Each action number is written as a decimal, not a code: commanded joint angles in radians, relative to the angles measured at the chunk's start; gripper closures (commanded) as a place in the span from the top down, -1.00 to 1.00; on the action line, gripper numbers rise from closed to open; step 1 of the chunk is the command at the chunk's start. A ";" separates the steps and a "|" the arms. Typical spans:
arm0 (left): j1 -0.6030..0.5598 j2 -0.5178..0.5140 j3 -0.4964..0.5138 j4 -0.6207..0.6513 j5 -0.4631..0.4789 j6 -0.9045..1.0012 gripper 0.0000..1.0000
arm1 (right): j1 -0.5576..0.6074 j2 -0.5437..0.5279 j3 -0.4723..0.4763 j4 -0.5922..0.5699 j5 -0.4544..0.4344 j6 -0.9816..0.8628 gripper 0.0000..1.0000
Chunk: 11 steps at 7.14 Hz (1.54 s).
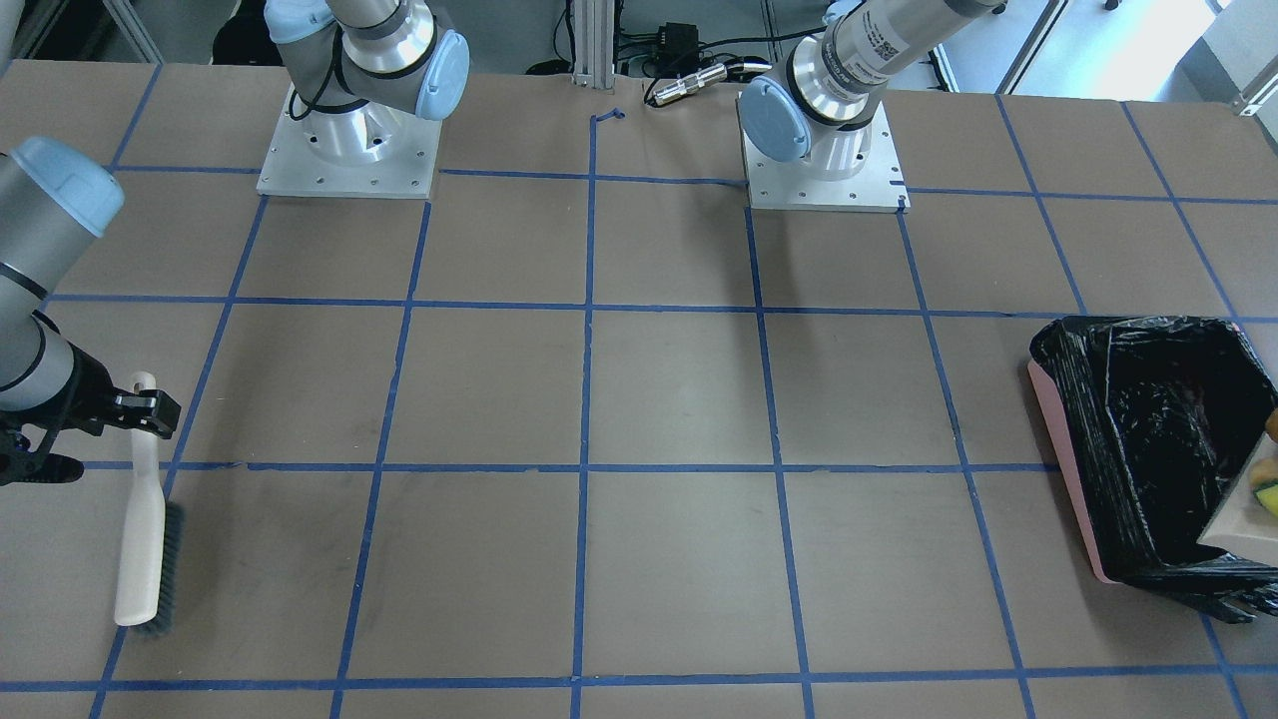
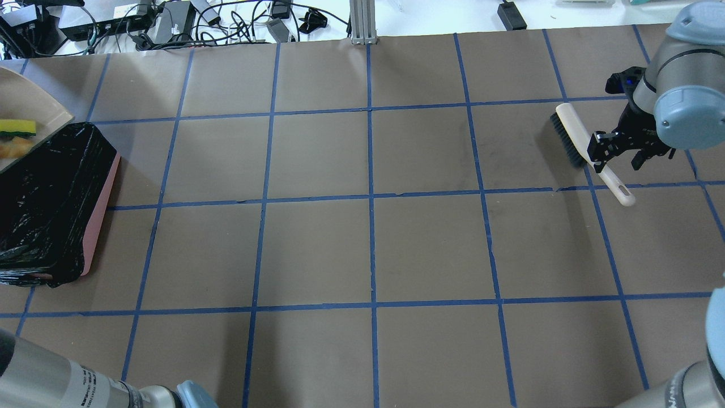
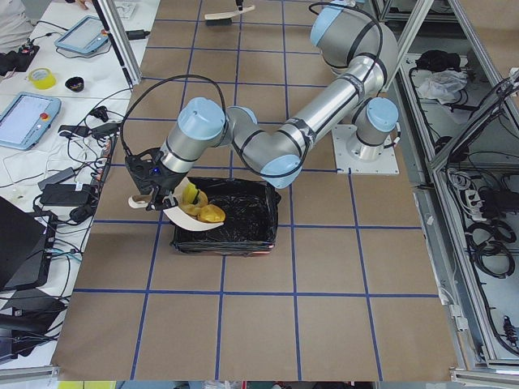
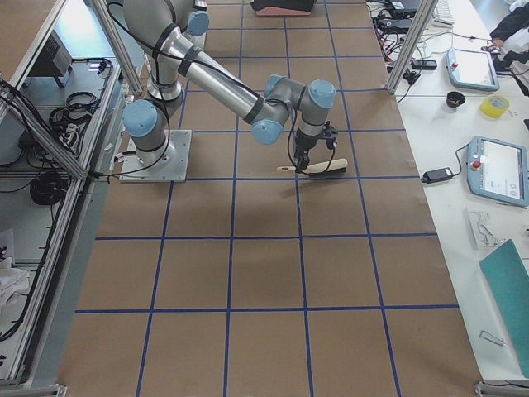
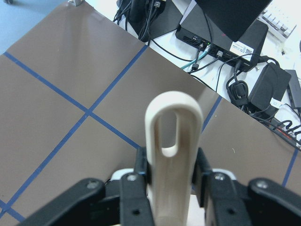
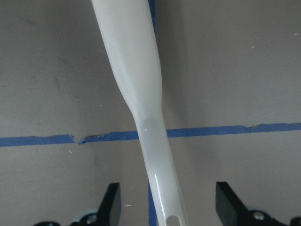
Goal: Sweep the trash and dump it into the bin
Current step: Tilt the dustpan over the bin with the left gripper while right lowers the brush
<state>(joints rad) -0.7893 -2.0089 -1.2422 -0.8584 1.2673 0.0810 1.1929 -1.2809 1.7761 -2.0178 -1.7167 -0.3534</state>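
Two arms: the left reaches over the bin; the right is at the opposite end of the table (image 1: 679, 399), well apart from it.
Bin (image 1: 1138, 439): directly below the dustpan's front lip, its black-lined mouth open upward. I cannot tell whether anything lies inside.
Dustpan (image 2: 31, 96): held off the table above the bin corner farthest from the robot. It is tilted with the lip lower than the handle, and its long axis runs from the left gripper down toward the bin's inside.
Brush (image 2: 572, 133): lying flat on the table under the right gripper, bristle end pointing away from the robot.
Trash: the sponge (image 2: 17, 126), the croissant-like piece (image 2: 14, 148) and the potato-like lump (image 3: 212, 214) all sit in the pan close to its lip, not yet in the bin.
Left gripper (image 5: 171, 172): clamped on the dustpan's looped handle.
Right gripper (image 6: 170, 205): fingers spread either side of the brush handle, touching neither side.
Step in hand: the dump, judging by the loaded pan over the bin.
Next move: likely a steeper tilt from the left wrist, so the pieces slide along the pan's axis into the liner.
Risk: the pan hangs over a corner, so a piece rolling sideways could miss the bin.
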 commanded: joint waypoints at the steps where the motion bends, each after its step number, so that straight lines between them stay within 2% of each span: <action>1: 0.001 0.093 -0.126 0.111 -0.078 0.121 -1.00 | 0.001 -0.172 -0.009 0.141 -0.047 0.004 0.58; 2: 0.004 0.128 -0.164 0.151 -0.094 0.147 -1.00 | 0.001 -0.267 -0.009 0.245 -0.053 0.004 0.89; 3: 0.004 0.156 -0.187 0.163 -0.095 0.187 -1.00 | 0.002 -0.360 -0.030 0.401 -0.055 0.010 1.00; 4: 0.001 0.174 -0.189 0.163 -0.094 0.192 -1.00 | 0.004 -0.417 -0.115 0.559 -0.041 0.010 1.00; 5: -0.001 0.176 -0.186 0.162 -0.083 0.180 -1.00 | 0.007 -0.405 -0.244 0.683 -0.025 0.019 1.00; 6: -0.001 0.164 -0.180 0.160 -0.078 0.180 -1.00 | 0.026 -0.367 -0.327 0.720 0.056 0.057 1.00; 7: -0.013 0.170 -0.178 0.165 -0.078 0.186 -1.00 | 0.071 -0.312 -0.358 0.714 0.084 0.130 1.00; 8: -0.033 0.171 -0.178 0.188 -0.071 0.175 -1.00 | 0.146 -0.260 -0.389 0.706 0.068 0.214 1.00; 9: -0.063 0.164 -0.181 0.176 0.019 0.064 -1.00 | 0.228 -0.221 -0.406 0.641 0.068 0.288 1.00; 10: -0.144 0.161 -0.178 0.158 0.156 -0.054 -1.00 | 0.300 -0.189 -0.406 0.548 0.068 0.360 1.00; 11: -0.221 0.151 -0.184 0.159 0.299 -0.170 -1.00 | 0.354 -0.190 -0.394 0.525 0.063 0.399 1.00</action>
<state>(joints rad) -0.9221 -1.8489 -1.4227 -0.6941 1.4043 0.0491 1.4699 -1.4876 1.3769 -1.4375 -1.6500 -0.0198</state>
